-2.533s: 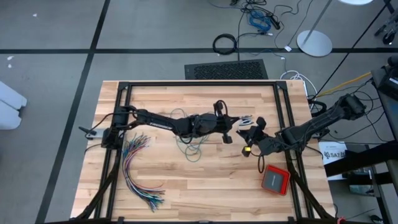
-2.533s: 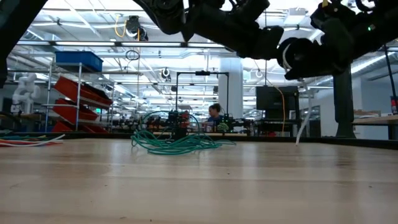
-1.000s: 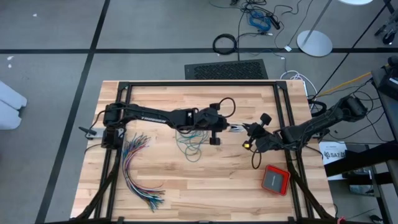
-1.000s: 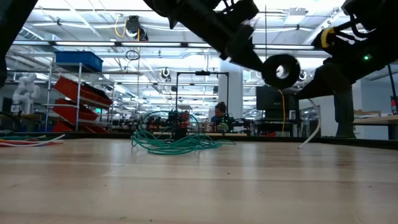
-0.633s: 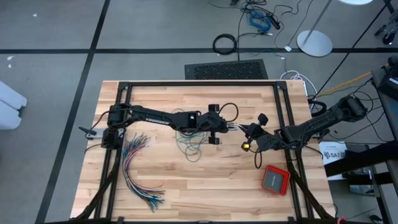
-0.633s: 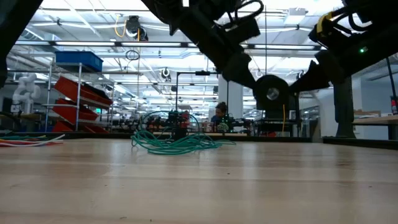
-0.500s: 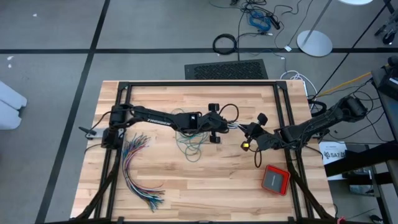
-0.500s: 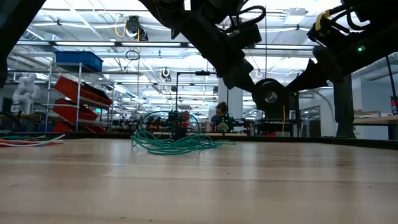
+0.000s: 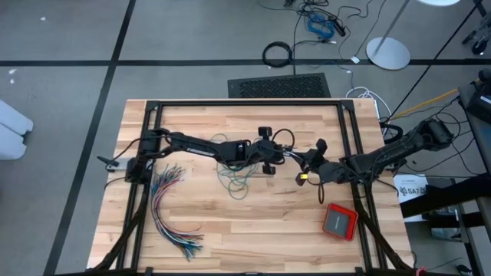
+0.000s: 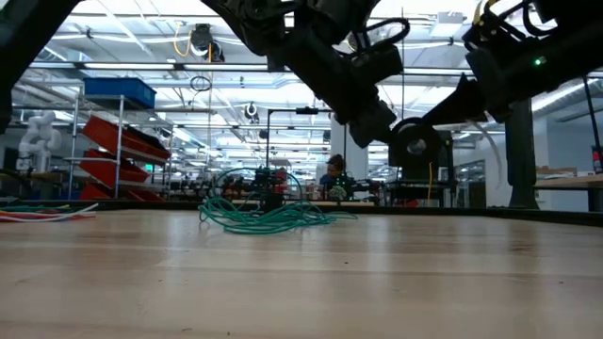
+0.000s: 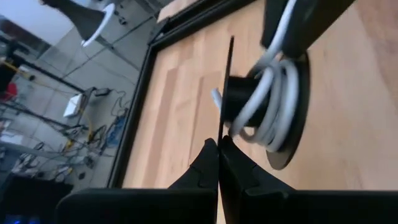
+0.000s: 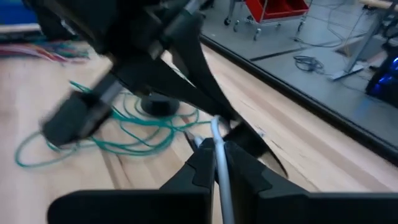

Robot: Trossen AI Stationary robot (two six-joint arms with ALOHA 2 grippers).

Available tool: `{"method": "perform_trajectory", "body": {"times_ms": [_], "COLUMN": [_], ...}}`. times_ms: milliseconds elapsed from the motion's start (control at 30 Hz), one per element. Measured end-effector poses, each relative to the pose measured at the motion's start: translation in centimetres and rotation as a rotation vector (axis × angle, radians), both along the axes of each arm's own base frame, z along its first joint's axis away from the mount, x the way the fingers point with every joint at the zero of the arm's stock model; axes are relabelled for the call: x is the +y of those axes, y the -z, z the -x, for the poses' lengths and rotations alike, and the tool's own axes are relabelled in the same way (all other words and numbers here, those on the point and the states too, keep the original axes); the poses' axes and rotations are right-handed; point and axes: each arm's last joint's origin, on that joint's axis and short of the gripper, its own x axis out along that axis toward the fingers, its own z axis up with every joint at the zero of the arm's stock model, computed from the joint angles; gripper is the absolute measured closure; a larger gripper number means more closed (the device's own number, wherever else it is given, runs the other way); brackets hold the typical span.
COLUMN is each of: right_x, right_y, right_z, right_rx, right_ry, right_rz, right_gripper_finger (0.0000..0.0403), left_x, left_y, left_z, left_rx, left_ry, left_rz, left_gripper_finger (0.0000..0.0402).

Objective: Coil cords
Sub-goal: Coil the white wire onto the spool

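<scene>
The cords sit mid-surface: the teal-green cord (image 9: 236,178) lies in a loose tangle on the wood, while the white cord, wound on a black spool, is held between the two arms well above the boards

The left tool (image 9: 285,154), fingers pressed fully together, pinches the thin rim of the black spool, seen edge-on between its tips in the left wrist view (image 11: 222,93). Meeting it nose to nose from the other side, the right tool (image 9: 298,157) is clamped on the white tail end, its fingers all but closed around it. The two tools come together near the middle of the surface (image 9: 230,230), just right of the teal-green tangle. In the left wrist view a white cable (image 11: 268,93) is seen wrapped in several turns around the black spool held by the left tool.

Outward from the pair, a fanned bundle of many-coloured wires (image 9: 170,211) spreads along the surface's near-left part, well apart from the cords. A small red-orange square device (image 9: 339,221) rests near the right edge. On the grey floor beyond the far edge lie a thick black cable ring (image 9: 278,54) and a dark grille-topped box (image 9: 279,86). White lettering on the left arm and a printed tag (image 9: 413,186) to the right are too small to read. In the low view a person (image 10: 333,172) sits far back in the workshop
</scene>
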Motion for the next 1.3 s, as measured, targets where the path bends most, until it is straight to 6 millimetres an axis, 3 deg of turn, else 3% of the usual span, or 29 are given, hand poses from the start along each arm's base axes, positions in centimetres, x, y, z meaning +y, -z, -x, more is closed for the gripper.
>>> {"method": "perform_trajectory", "body": {"times_ms": [433,867,1300], "right_x": [-0.1,-0.2,-0.4], "right_y": [0.3,0.3,2.4], "right_z": [-1.0,-0.8,1.0], "right_rx": [-0.034,0.014,0.182], "right_ry": [0.028,0.043,0.105], "right_rz": [0.002,0.078,-0.007], "right_gripper_finger": [0.0385,0.0371,0.0371], "left_x": [0.4,0.5,1.8], "left_y": [-1.4,-0.1,2.2], "left_z": [-0.9,-0.3,-0.3], "left_rx": [-0.201,-0.036,0.033], "left_ry": [-0.07,-0.042,0.014], "left_rz": [-0.058,-0.07,0.055], "left_gripper_finger": [0.0401,0.0401,0.0401]}}
